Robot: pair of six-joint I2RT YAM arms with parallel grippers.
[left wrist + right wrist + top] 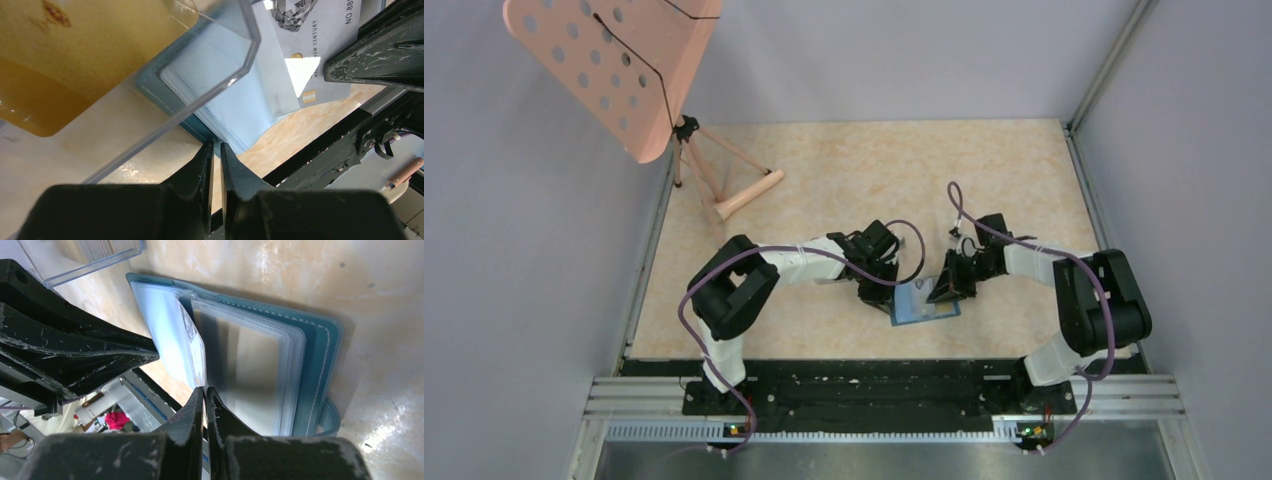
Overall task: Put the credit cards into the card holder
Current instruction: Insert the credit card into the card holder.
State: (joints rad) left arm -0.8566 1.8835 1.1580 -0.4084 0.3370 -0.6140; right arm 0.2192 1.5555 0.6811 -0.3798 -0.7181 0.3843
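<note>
A grey-white plastic card is pinched by the closed right gripper, pointed twelve o'clock into the teal folding card holder; what the near-closed left gripper holds cannot be told.

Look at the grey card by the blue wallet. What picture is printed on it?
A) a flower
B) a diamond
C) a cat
B: the left wrist view shows a cut diamond drawn at the top of the grey card, beside the open card holder.
</note>
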